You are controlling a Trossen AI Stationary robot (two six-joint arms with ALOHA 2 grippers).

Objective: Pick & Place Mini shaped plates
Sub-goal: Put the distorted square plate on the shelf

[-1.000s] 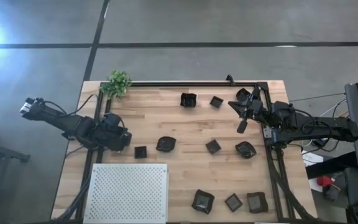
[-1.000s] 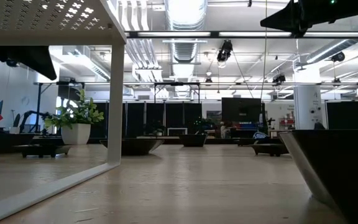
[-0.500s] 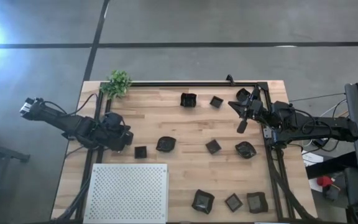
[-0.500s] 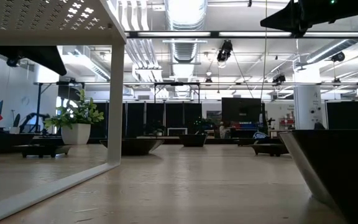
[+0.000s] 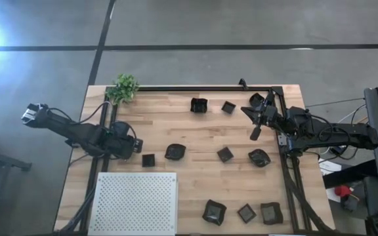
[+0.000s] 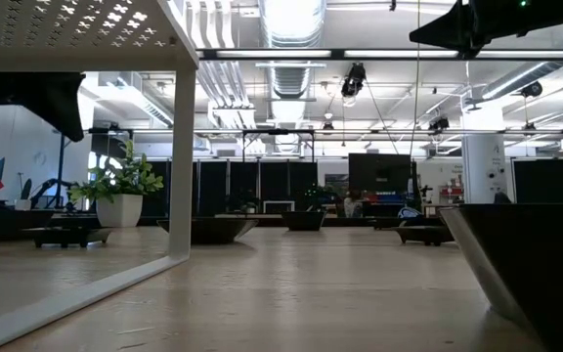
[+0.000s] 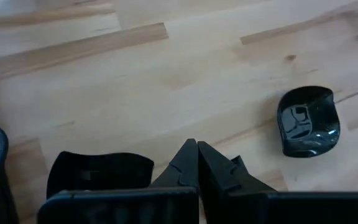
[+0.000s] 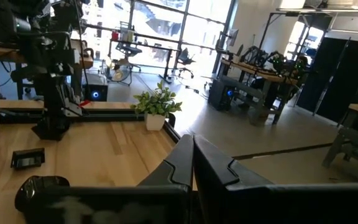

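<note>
- The left arm [image 5: 77, 134] is dark and chunky, with black cables trailing beside it.
- Its far end [image 5: 34, 113] is grey.
- The right arm [image 5: 320, 131] is dark too, with thin wires.
- Its fingers [image 8: 188, 158] are black and pointed.

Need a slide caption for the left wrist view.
Shut left gripper above the wooden table, a glossy black wavy dish ahead.

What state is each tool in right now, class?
Left tool: closed, holding nothing, above the table near a small square plate.
Right tool: closed, holding nothing, raised by the table's right edge.
</note>
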